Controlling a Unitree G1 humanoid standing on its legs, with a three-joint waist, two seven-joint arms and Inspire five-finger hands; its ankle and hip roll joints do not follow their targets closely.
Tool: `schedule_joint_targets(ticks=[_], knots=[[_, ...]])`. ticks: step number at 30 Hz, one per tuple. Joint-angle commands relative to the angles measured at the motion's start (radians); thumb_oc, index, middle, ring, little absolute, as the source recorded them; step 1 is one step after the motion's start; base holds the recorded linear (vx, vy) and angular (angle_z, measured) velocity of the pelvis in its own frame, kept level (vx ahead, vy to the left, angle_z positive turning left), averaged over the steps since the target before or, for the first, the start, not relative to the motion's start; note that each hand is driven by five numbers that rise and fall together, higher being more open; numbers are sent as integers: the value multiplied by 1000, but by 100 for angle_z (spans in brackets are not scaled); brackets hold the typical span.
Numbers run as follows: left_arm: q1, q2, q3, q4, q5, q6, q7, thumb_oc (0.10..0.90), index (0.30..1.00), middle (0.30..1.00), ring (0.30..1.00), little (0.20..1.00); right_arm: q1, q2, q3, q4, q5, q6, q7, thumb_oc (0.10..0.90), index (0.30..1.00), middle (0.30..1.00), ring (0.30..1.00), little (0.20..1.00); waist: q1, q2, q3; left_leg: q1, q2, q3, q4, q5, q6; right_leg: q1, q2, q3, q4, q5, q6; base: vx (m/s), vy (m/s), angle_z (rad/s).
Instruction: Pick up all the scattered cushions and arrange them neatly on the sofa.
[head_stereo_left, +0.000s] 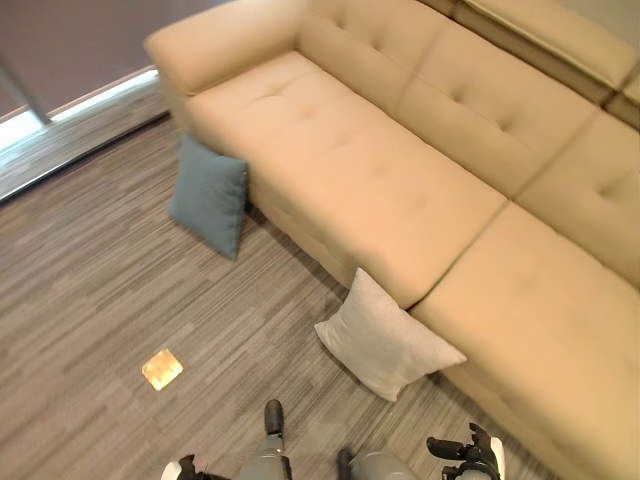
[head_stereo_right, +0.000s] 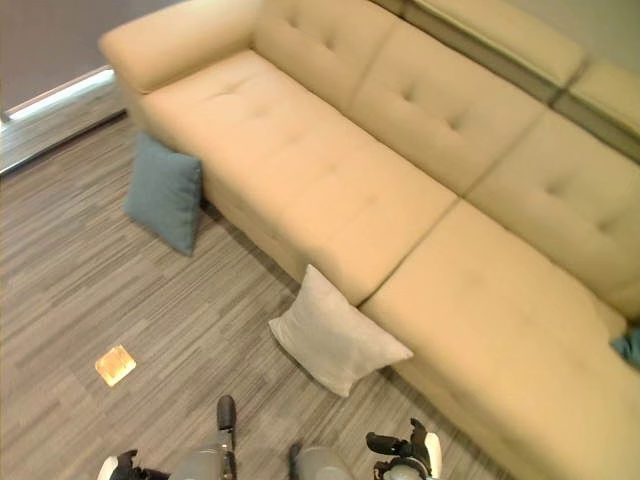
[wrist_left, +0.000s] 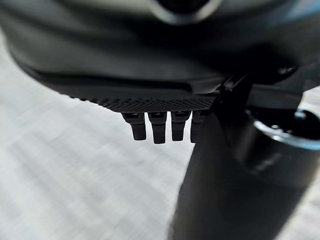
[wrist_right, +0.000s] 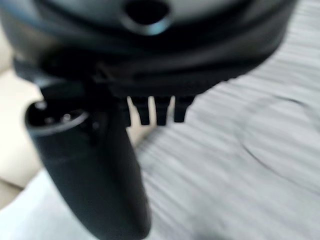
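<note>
I see both hands low and empty, left hand (wrist_left: 160, 127) and right hand (wrist_right: 155, 112) fingers straight, square white fabric cushion (head_stereo_left: 385, 338) leaning on beige tufted sofa (head_stereo_left: 400, 170).

light: warm, even | daylight strip by far wall | wrist views blurred, floor (wrist_left: 75, 180) unfocused

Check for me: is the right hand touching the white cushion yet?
Apart. In the left eye view the right hand sits at the bottom edge, with bare floor between it and the white cushion leaning against the sofa.
</note>
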Motion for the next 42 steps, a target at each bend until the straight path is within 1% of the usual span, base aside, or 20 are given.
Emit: schedule_joint_targets(ticks=[1, 3, 5, 6, 7, 9, 10, 11, 12, 13, 14, 17, 18, 19, 20, 21, 30, 32, 36, 42], knots=[[29, 35, 31, 57, 31, 32, -12, 800, 900, 900, 900, 900, -35, -70, -6, -83, -27, -36, -37, 800, 900, 900, 900, 900, 25, -12, -37, 71, 39, 47, 102, -235, -64, -26, 11, -182, -3, 91, 34, 240, 252, -161], [27, 39, 28, 50, 58, 30, -23, 800, 900, 900, 900, 900, -29, -81, -9, -98, -36, -37, -40, 800, 900, 900, 900, 900, 15, -2, -36, 105, 32, 90, 114, -264, -59, -53, 5, -263, 8, 97, 37, 275, 226, -130], [25, 38, 16, 43, 81, 29, -30, 800, 900, 900, 900, 900, -25, -91, -10, -112, -42, -38, -41, 800, 900, 900, 900, 900, 4, 4, -34, 119, 27, 103, 132, -286, -55, -67, 2, -278, 7, 101, 37, 170, 77, -68], [18, 39, -6, 41, 117, 33, -34, 800, 900, 900, 900, 900, -19, -98, -12, -129, -48, -40, -43, 800, 900, 900, 900, 900, -11, 8, -31, 130, 23, 109, 149, -305, -54, -80, 5, -261, 3, 99, 35, 244, -38, -20], [10, 40, -41, 27, 175, 28, -39, 800, 900, 900, 900, 900, -3, -108, -14, -134, -47, -48, -48, 800, 900, 900, 900, 900, -36, 4, -46, 134, 13, 119, 180, -333, -60, -33, 52, -200, -116, 81, 13, 321, -80, 13], [6, 35, -53, 18, 182, 23, -35, 800, 900, 900, 900, 900, 10, -114, -18, -134, -45, -55, -58, 800, 900, 900, 900, 900, -43, 6, -53, 119, 23, 133, 239, -350, -72, 0, 84, -173, -172, 73, -5, 182, -81, 5], [3, 28, -59, 8, 176, 15, -33, 800, 900, 900, 900, 900, 15, -121, -19, -137, -46, -58, -66, 800, 900, 900, 900, 900, -46, 7, -53, 100, 35, 143, 310, -351, -83, 20, 99, -161, -196, 68, -14, 150, -174, -15], [-13, 22, -77, -27, 166, 4, -23, 800, 900, 900, 900, 900, 16, -123, -11, -137, -49, -65, -84, 800, 900, 900, 900, 900, -38, -8, -34, -2, 98, 130, 583, -266, -142, 65, 127, -121, -250, 61, -46, 172, -264, -26], [-29, 25, -91, -49, 165, 1, -14, 800, 900, 900, 900, 900, 13, -127, -2, -143, -52, -67, -94, 800, 900, 900, 900, 900, -21, -16, -12, -73, 135, 91, 735, -192, -177, 80, 147, -101, -264, 54, -70, 118, -311, -40], [-43, 26, -103, -65, 161, -1, -11, 800, 900, 900, 900, 900, 4, -130, 6, -139, -51, -67, -96, 800, 900, 900, 900, 900, -4, -21, 8, -145, 145, 38, 859, -173, -181, 91, 165, -85, -277, 49, -89, 26, -163, -69], [-54, 27, -116, -79, 153, -3, -2, 800, 900, 900, 900, 900, -5, -135, 17, -142, -52, -65, -103, 800, 900, 900, 900, 900, 8, -23, 22, -200, 147, 3, 889, -198, -166, 101, 173, -72, -285, 37, -97, 33, -23, -99], [-82, 15, -132, -112, 114, -15, 24, 800, 900, 900, 900, 900, -20, -139, 43, -136, -66, -63, -115, 800, 900, 900, 900, 900, 38, -23, 42, -272, 149, -97, 676, -256, -126, 111, 161, -17, -278, 20, -66, 132, 147, -79], [-86, 13, -138, -113, 112, -12, 30, 800, 900, 900, 900, 900, -25, -139, 51, -135, -71, -61, -121, 800, 900, 900, 900, 900, 47, -18, 45, -274, 159, -139, 544, -227, -127, 113, 159, 4, -279, 21, -54, 185, 261, -58], [-90, 16, -153, -106, 120, -8, 28, 800, 900, 900, 900, 900, -32, -143, 64, -127, -91, -58, -137, 800, 900, 900, 900, 900, 62, -8, 43, -273, 145, -178, 379, -138, -126, 116, 157, 14, -292, 35, -44, 114, 193, -61], [-90, 16, -153, -106, 120, -8, 28, 800, 900, 900, 900, 900, -32, -143, 64, -127, -91, -58, -137, 800, 900, 900, 900, 900, 63, -11, 44, -265, 143, -175, 368, -133, -126, 118, 155, 15, -293, 36, -44, 204, 297, -83], [-100, 4, -165, -83, 129, -15, 28, 800, 900, 900, 900, 900, -40, -134, 70, -128, -88, -69, -124, 800, 900, 900, 900, 900, 57, 15, 34, -186, 126, -188, 236, -131, -133, 99, 150, 47, -255, 35, -31, 170, 183, -78], [-184, 8, -178, -17, 119, -16, 56, 800, 900, 900, 900, 900, -136, -84, 57, -94, 0, -81, -152, 800, 900, 900, 900, 900, 32, -7, 79, -272, 61, -148, 246, -134, -92, -95, 89, 96, -206, 97, 1, -17, 209, -34], [-215, 18, -198, -27, 130, -22, 75, 800, 900, 900, 900, 900, -162, -100, 64, -114, -12, -83, -175, 800, 900, 900, 900, 900, 35, -12, 110, -306, 50, -159, 268, -160, -94, -132, 77, 100, -184, 84, 9, -28, 80, 9], [-300, 72, -261, -65, 187, -20, 100, 800, 900, 900, 900, 900, -221, -150, 83, -126, -1, -98, -202, 800, 900, 900, 900, 900, 36, -16, 165, -399, 39, -169, 286, -153, -90, -225, 60, 89, -164, 107, 19, -72, 56, 12], [-423, 95, -263, -146, 88, -73, 137, 800, 900, 900, 900, 900, -367, -185, 70, -52, 126, -127, -229, 800, 900, 900, 900, 900, 48, -4, 213, -532, 30, -180, 309, -130, -95, -350, 43, 79, -142, 127, 28, -81, 37, 1]])
